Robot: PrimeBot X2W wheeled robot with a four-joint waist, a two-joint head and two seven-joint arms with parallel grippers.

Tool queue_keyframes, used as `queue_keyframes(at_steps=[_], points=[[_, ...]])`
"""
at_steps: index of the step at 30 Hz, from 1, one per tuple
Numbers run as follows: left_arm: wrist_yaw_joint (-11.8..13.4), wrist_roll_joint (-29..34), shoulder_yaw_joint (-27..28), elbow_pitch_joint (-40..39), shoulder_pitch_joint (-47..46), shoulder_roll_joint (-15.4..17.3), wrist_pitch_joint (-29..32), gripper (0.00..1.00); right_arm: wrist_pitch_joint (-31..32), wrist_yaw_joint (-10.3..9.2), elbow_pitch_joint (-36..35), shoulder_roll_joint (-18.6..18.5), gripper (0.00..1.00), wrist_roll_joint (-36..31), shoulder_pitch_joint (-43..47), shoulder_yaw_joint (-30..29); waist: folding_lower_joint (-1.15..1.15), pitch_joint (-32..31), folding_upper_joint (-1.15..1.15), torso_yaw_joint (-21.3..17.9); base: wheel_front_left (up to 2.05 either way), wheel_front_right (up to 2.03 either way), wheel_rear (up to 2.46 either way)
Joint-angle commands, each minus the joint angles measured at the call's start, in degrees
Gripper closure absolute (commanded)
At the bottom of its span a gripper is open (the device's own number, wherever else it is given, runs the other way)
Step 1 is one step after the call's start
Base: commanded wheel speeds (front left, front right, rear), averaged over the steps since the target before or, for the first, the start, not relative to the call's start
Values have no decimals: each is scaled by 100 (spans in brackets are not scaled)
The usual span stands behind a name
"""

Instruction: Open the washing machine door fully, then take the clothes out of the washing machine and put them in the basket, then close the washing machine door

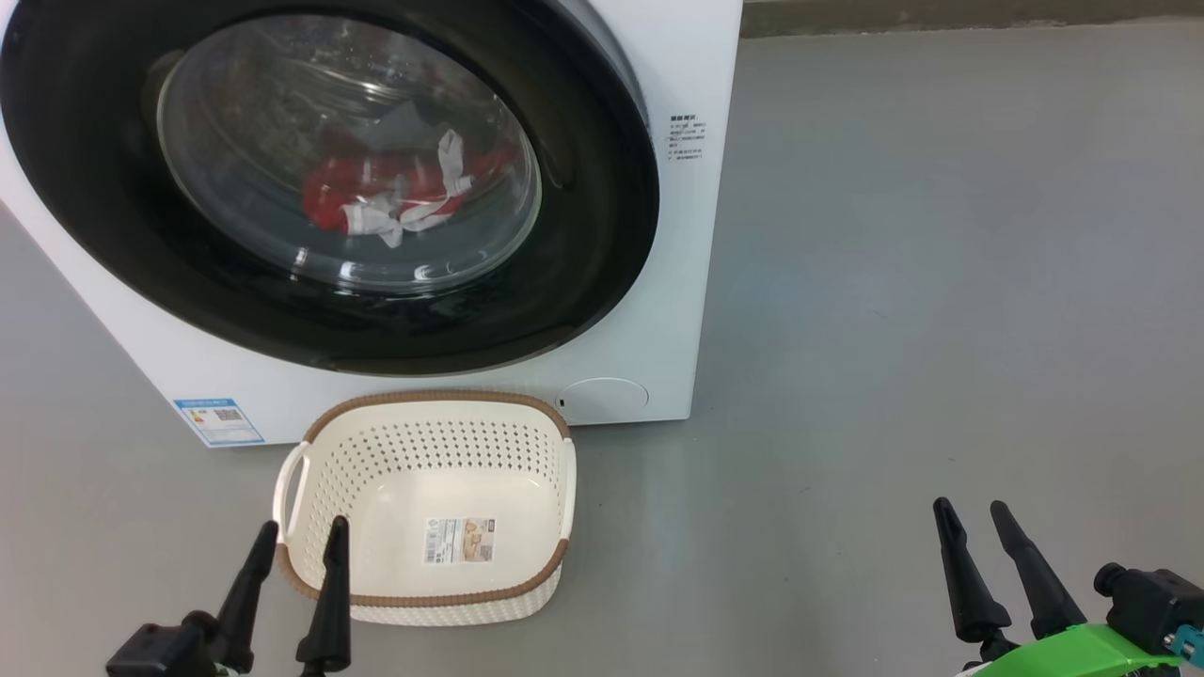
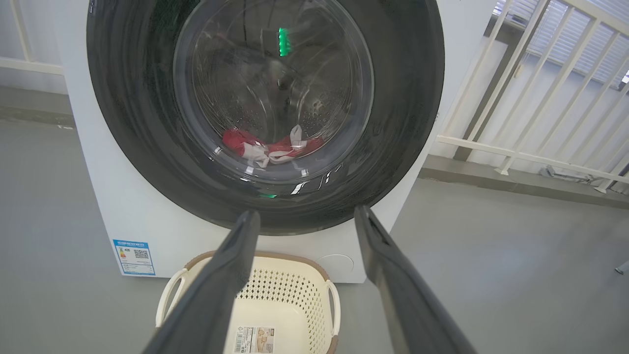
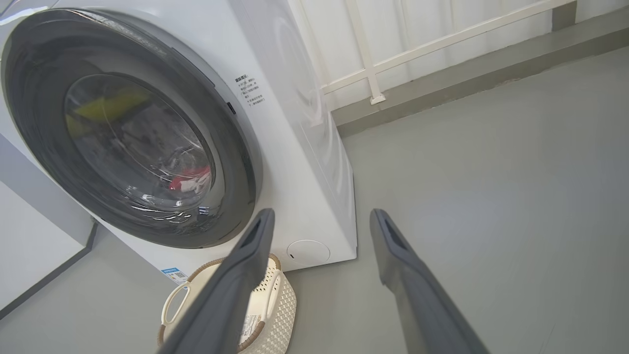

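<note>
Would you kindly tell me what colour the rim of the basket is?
Brown, with a woven look, above cream perforated sides; the basket shows best in the head view.

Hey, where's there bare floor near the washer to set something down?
Widest bare floor: right of the washing machine, from the wall kerb forward to the right gripper. A narrower strip: left of the basket, below the blue label. Crowded: the basket stands close before the machine, left gripper at its near left corner.
</note>
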Motion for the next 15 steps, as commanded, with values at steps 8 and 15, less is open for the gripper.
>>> queue_keyframes(at_steps=[8, 15], points=[[-21, 628, 125, -146, -64, 124, -208, 0, -202, 8, -268, -62, 0, -593, 74, -71, 0, 37, 0, 1, 0, 0, 0], [-22, 991, 127, -108, -81, 145, -326, 0, -319, 9, -373, -10, 0, -1025, 174, -200, 0, 69, 0, 9, 0, 0, 0]])
